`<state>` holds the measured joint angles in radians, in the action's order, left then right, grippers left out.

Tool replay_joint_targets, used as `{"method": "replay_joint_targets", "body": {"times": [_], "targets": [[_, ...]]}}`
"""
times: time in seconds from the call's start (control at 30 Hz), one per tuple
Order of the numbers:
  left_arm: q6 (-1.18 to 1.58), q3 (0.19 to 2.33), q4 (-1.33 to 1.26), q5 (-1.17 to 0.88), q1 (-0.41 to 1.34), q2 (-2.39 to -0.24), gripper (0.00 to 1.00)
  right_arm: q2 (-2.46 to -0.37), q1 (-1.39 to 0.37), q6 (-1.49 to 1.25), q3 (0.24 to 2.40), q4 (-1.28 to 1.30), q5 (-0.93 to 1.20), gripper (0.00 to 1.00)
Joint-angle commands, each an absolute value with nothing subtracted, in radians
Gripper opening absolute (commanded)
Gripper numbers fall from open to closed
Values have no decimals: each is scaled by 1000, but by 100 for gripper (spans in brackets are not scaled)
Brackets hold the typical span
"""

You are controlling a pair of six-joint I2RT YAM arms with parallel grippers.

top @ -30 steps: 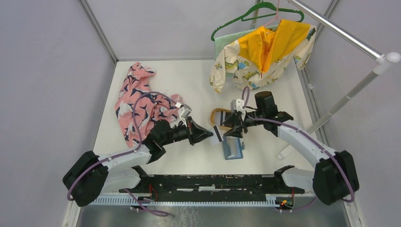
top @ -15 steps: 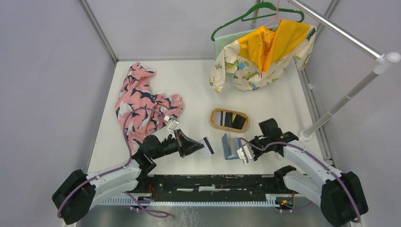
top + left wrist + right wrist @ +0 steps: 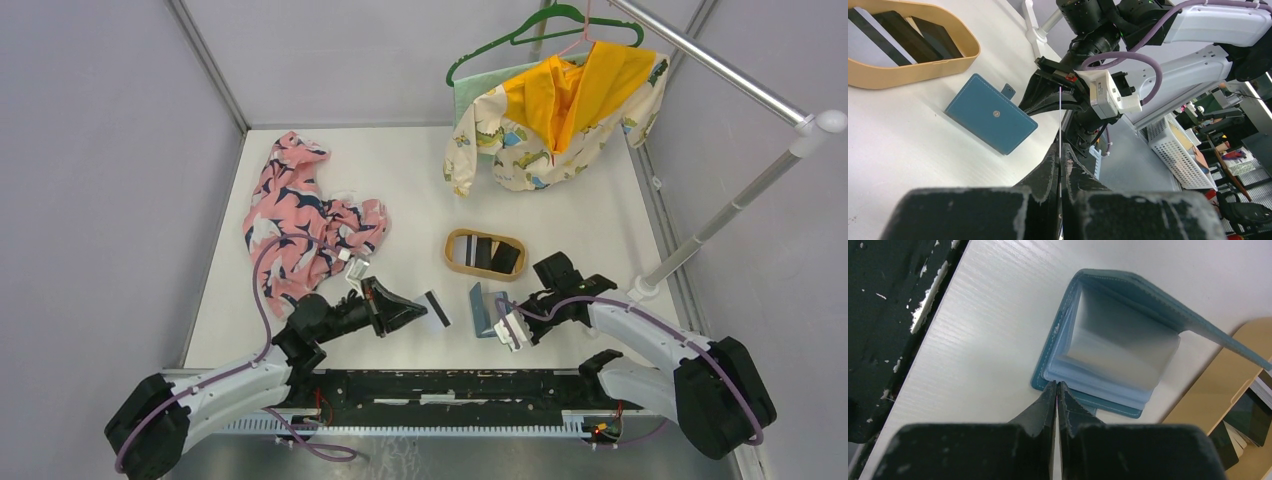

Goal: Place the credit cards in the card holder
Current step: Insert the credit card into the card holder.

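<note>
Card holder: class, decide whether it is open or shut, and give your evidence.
Open. In the right wrist view one teal cover of the card holder stands lifted off the pale inner pockets, leaving them exposed.

No legible text, brand, number or sign anywhere. Card [image 3: 436,309] pinched in left gripper [image 3: 424,309]: black-and-white face, any print too small to read. Dark cards [image 3: 908,35] in tray [image 3: 960,60], far ahead-left of left gripper: faces plain. Holder [image 3: 990,120], ahead-left and nearer: plain cover, one stud, no marking readable.
</note>
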<state>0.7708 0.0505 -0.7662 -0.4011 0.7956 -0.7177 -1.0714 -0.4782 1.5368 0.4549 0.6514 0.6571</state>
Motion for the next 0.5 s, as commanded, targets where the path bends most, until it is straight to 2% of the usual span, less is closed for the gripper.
{"method": "replay_joint_targets", "body": {"times": [0.0,0.27,0.47], "targets": [[802,49,-785,-383,810,-714,2,-1093,-523,1464,485,584,666,7],[786,57,-785,-335,867,-747,2,-1102,-581,1362,506,510,656,7],[764,73,-786,-299,908,-799,2,-1095,-586,1368,532,555,666,8]]}}
